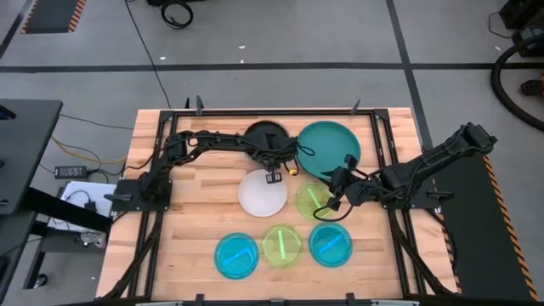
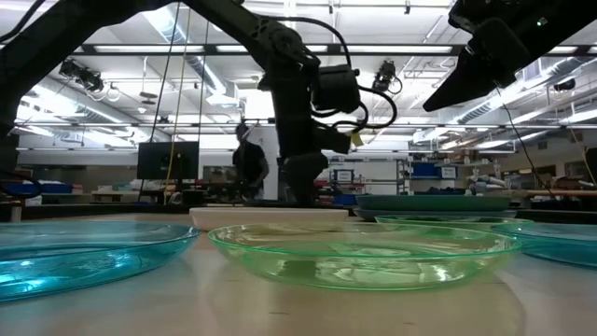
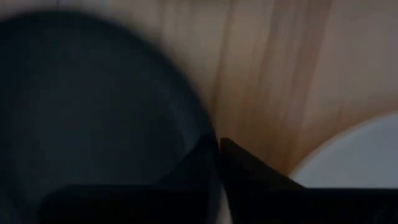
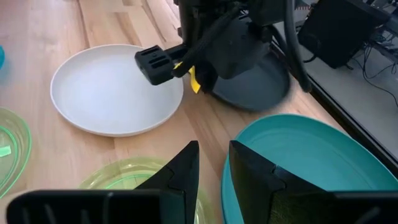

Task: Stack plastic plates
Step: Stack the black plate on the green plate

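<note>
now left gripper pinching black plate rim, beside white plate.

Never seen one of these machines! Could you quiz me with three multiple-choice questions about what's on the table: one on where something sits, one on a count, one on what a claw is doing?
1. Where is the round white plastic plate?
A. Mid-table, just in front of the round black plastic plate
B. Stacked on the large teal plastic plate
C. At the table's front edge

2. How many small translucent plates lie on the wooden table?
A. Two
B. Four
C. Six

3. What is the left gripper doing?
A. Lifting the teal plate
B. Sitting shut between the black and white plates, with the black plate's rim at its fingers
C. Parked off the table

Answers:
1 A: the high view shows it alone, mid-table.
2 B: two cyan and two lime green.
3 B: the left wrist view shows its fingertips together at the black rim; the right gripper hovers by the teal plate.
</note>
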Tool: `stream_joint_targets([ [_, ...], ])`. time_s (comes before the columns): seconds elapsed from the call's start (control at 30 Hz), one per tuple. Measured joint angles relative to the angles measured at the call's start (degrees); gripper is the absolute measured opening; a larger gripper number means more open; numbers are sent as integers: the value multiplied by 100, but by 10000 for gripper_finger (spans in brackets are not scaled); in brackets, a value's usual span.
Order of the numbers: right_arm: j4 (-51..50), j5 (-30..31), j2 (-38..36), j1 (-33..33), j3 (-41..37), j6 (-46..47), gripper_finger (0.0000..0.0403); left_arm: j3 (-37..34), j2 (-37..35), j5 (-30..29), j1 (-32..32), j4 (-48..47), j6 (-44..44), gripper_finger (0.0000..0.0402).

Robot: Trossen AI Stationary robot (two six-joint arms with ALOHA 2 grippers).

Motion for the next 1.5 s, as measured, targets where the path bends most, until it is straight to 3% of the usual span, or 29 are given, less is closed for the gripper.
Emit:
stream_joint_targets([
  [0.2, 4, -45, 0, 0, 0, 0, 98, 7, -35, -46, 166, -40, 116, 13],
  [0.33, 22, -62, 0, 0, 0, 0, 98, 0, -233, -376, 185, -58, 59, 12],
  [0.53, 83, -68, 0, -50, 0, 0, 98, 2, -456, -667, -80, 419, 404, 12],
  [0.83, 169, -775, 0, -265, 0, 123, 98, 27, -422, -198, -421, 1642, 1647, 12],
  [1.07, 89, -844, -17, -250, 2, 181, 98, 517, -197, 161, -424, 1655, 2123, 12],
  [1.2, -376, -1246, -244, -199, 2, 396, 98, 817, 106, 434, -422, 1711, 2500, 12],
  [1.5, -840, -1460, -1002, -106, 2, 859, 98, 953, 490, 886, -472, 2293, 4463, 12],
])
